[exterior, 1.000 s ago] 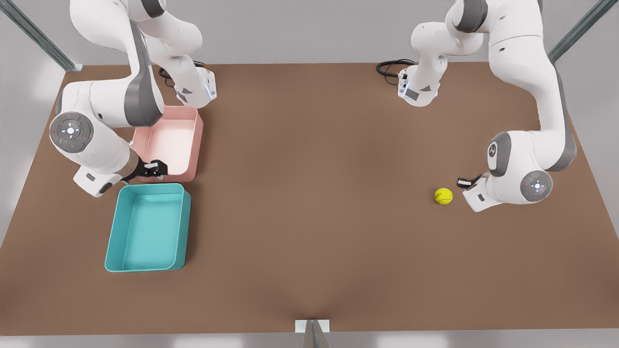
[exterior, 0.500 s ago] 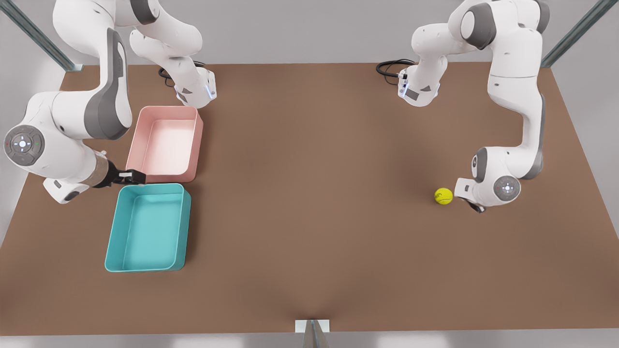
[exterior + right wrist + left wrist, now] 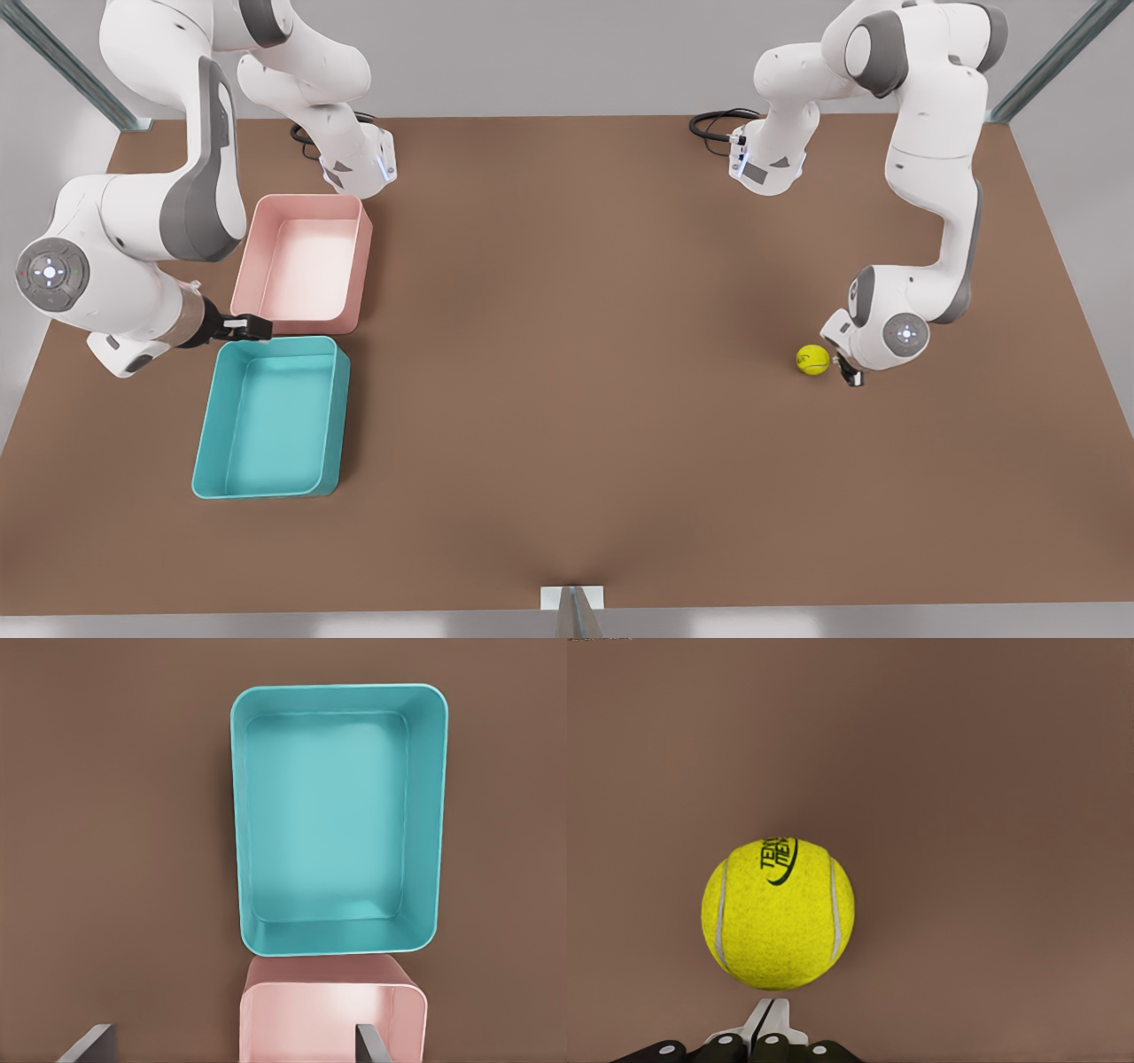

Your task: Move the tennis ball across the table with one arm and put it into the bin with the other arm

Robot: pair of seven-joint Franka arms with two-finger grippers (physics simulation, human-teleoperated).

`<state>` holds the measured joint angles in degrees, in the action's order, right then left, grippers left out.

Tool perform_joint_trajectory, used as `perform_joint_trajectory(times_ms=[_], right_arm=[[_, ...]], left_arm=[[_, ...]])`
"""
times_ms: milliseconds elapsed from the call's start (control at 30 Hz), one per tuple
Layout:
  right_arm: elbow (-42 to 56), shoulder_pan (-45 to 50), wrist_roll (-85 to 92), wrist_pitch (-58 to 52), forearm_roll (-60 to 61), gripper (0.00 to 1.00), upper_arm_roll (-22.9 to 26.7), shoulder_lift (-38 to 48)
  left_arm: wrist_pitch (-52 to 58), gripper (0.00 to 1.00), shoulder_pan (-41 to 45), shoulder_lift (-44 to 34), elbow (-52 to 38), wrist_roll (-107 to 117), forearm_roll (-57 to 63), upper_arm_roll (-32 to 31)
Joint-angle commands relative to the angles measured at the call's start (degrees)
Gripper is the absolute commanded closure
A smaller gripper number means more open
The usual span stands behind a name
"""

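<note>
Yellow-green tennis ball [image 3: 812, 359] on the brown worktop [image 3: 576, 372], left end effector [image 3: 849, 372] just beside it with fingers pressed together, teal bin [image 3: 209, 430] well apart beside a pink tray [image 3: 358, 266], right end effector [image 3: 249, 327] spread near both.

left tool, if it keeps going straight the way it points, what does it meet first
Most likely the tennis ball: the left tool, fingers shut, sits just behind it above the table, aimed at it. Whether they already touch is unclear.

A simulated robot lab: bare brown table [image 3: 567, 354], grey walls, metal struts [image 3: 71, 66].
</note>
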<state>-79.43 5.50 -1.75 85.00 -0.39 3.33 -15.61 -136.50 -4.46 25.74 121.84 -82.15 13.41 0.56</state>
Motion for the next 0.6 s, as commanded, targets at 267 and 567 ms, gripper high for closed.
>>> perform_joint_trajectory(times_ms=[267,567], right_arm=[[0.1,0.0,0.0,-1.9,-0.7,0.0,0.0,-0.3],[0.2,0.3,0.0,-1.9,-0.7,0.0,-0.1,-1.1]], left_arm=[[-7.2,0.79,-0.5,-1.3,4.0,-11.8,2.0,1.4],[-7.9,0.79,0.2,-1.5,5.3,-10.1,2.0,1.4]])
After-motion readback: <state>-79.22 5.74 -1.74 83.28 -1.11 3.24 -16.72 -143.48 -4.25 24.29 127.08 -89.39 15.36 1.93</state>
